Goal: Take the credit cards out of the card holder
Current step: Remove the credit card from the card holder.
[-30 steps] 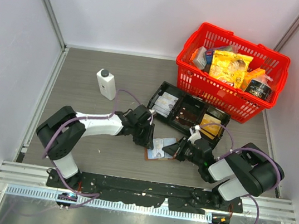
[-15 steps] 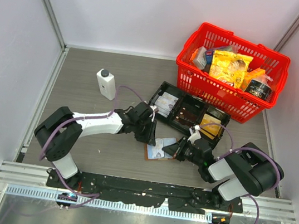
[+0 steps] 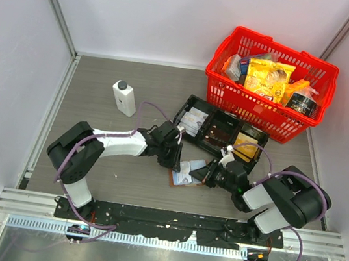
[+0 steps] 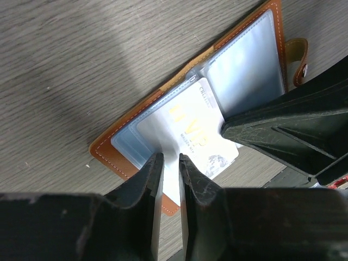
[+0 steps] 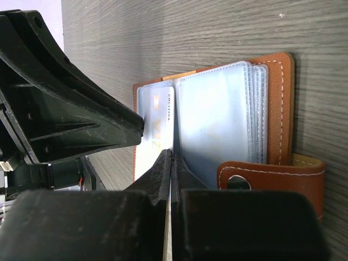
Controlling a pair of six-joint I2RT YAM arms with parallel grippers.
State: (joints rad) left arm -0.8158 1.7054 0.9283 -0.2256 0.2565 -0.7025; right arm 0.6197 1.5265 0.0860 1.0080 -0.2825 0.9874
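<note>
The credit card (image 4: 187,128), white with gold lettering, lies flat and face up, part way out of a pale pocket. It sits in the half of the open card holder (image 4: 244,60) away from the side tab (image 4: 298,57). One corner of the card projects past the holder's brown border over the worktop (image 4: 65,65). It cannot be told whether the other pockets hold cards.

The holder lies between the two arms, tab side toward the right arm and card side toward the left arm.

The left gripper (image 4: 167,163) stands directly over the projecting end of the card. Its jaws are a narrow slit apart and the card shows through the slit. The views do not show whether the jaws bear on the card.

The right gripper (image 5: 172,157) has its jaws together, with only a hairline between them. Its tip sits at the card's inner edge, beside the holder's fold. The card's edge appears to be pinched in it.

Assessment: the left gripper is the nearer to the card's free end, so it is placed to take hold of the card there. The withdrawal direction is probably away from the fold and out past the brown border. The right gripper is placed to hold the card by its inner edge.
</note>
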